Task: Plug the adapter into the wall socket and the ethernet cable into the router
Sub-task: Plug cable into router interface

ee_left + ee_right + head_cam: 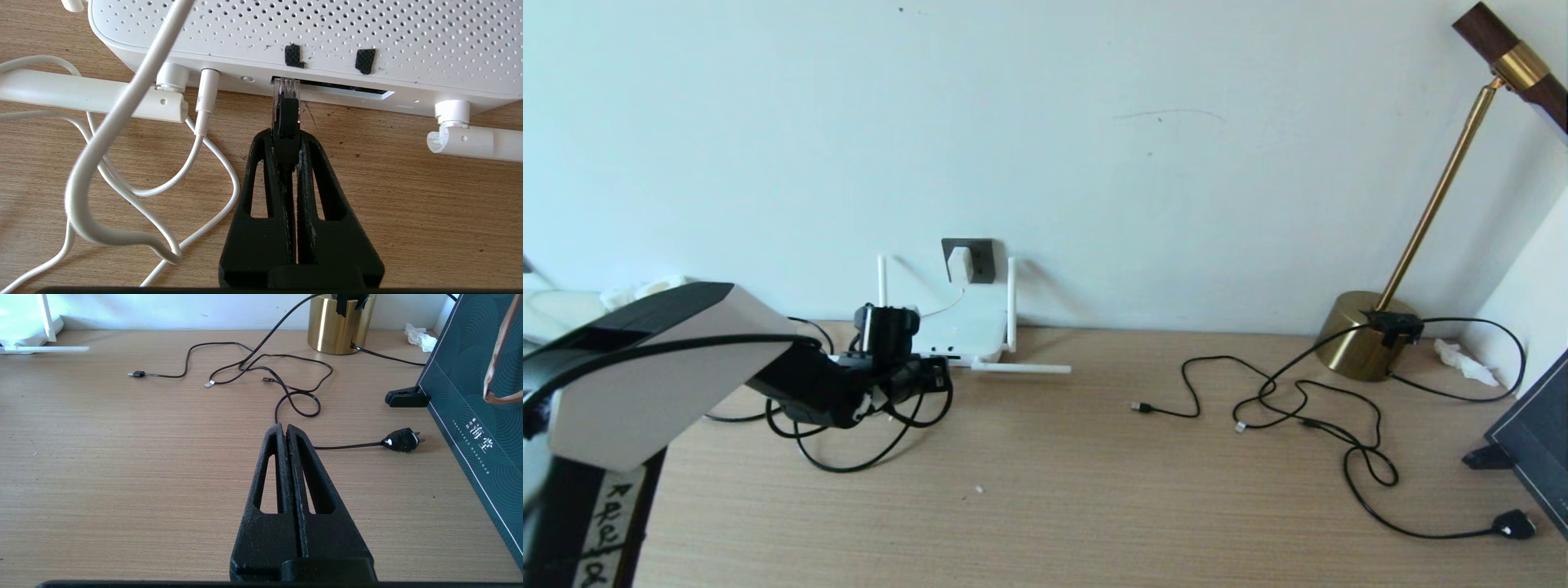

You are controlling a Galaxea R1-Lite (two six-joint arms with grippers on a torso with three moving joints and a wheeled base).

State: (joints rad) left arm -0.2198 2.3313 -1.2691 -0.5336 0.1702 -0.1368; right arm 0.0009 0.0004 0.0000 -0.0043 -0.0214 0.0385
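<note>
The ethernet cable [287, 122] is gripped by its black plug body in the closed jaws of the left gripper [286, 141], at the left of the desk [1054, 490], and its clear tip is seen at the mouth of a dark port slot on the router [327, 32]; whether the tip has entered the slot or only touches its edge cannot be told. The plug is judged stiff and light, while the black cable behind it is springy and loops on the desk, so some sideways drag can be expected; hold is best kept on the rigid plug body just behind the clear tip, not on the cord. The clear tip and its latch are judged fragile, so a straight, level push is called for. A thin white cord is already seated in the router beside the slot. Further right, on the wall, the adapter [960, 264] is seen plugged into the wall socket [980, 260], so that part is judged done. At the right, the right gripper [286, 430] is held over bare desk, its jaws closed on nothing, near thin black cables [294, 392] and a brass lamp base [337, 324].
</note>
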